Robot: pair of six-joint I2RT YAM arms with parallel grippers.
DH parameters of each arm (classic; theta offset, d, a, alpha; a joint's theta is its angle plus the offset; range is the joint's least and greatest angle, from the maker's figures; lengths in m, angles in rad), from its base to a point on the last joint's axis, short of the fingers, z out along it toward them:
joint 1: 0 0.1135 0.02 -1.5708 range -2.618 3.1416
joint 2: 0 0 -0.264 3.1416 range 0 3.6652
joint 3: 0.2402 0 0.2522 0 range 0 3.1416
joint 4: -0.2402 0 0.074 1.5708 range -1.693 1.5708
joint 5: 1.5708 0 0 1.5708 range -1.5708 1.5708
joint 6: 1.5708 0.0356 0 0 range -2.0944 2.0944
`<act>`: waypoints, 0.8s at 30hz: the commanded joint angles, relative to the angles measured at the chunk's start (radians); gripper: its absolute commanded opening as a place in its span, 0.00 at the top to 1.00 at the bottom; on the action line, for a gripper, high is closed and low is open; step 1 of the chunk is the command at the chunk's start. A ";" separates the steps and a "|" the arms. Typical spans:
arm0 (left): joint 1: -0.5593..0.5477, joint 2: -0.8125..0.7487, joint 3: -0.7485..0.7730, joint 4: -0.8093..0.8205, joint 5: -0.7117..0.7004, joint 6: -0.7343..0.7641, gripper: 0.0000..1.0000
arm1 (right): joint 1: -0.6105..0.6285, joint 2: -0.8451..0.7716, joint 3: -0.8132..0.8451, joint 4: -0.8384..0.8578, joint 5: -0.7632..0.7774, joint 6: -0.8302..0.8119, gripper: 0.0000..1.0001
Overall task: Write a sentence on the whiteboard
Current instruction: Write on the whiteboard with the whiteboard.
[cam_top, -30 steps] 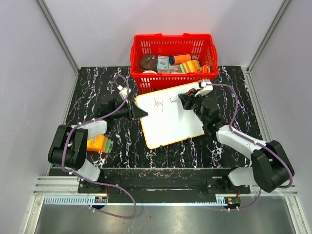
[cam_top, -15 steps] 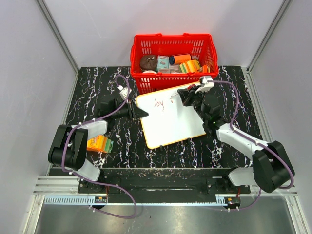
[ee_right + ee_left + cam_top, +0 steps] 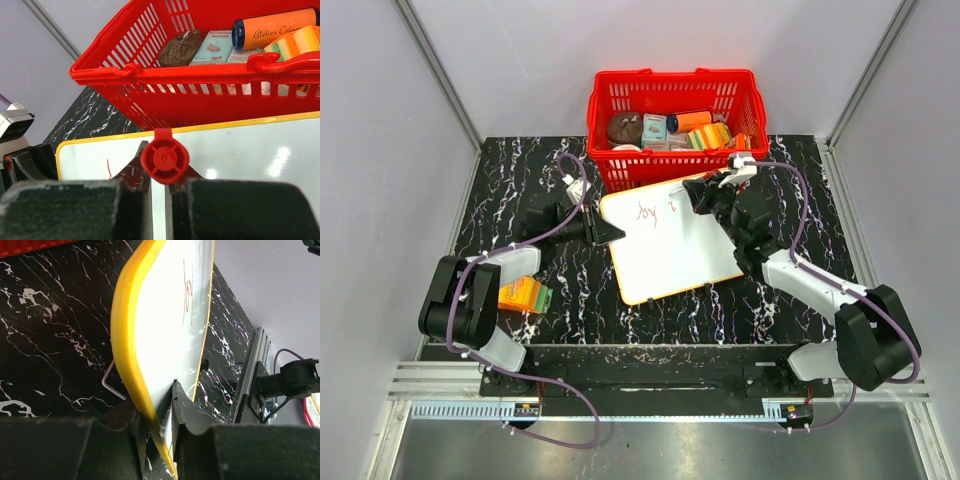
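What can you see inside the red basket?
In the red basket: a brown round object, a teal sponge box, an orange tube and striped sponges. Anything beneath them is covered.

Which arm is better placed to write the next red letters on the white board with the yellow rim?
Right. The right gripper holds the red marker over the flat white board with the orange-yellow rim, beside the thin red written words. The left gripper is clamped on its edge.

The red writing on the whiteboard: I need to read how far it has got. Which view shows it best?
The top external view: the writing faces the camera, unobstructed. The left wrist sees it steeply foreshortened; the right wrist catches one red stroke beside the marker.
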 commanded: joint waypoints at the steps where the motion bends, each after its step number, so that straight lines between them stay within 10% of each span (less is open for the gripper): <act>1: -0.024 0.031 -0.003 -0.064 -0.134 0.192 1.00 | -0.001 0.002 0.019 0.039 0.010 0.000 1.00; 24: -0.026 0.031 -0.003 -0.068 -0.137 0.195 1.00 | -0.001 0.017 -0.031 0.059 0.052 -0.003 1.00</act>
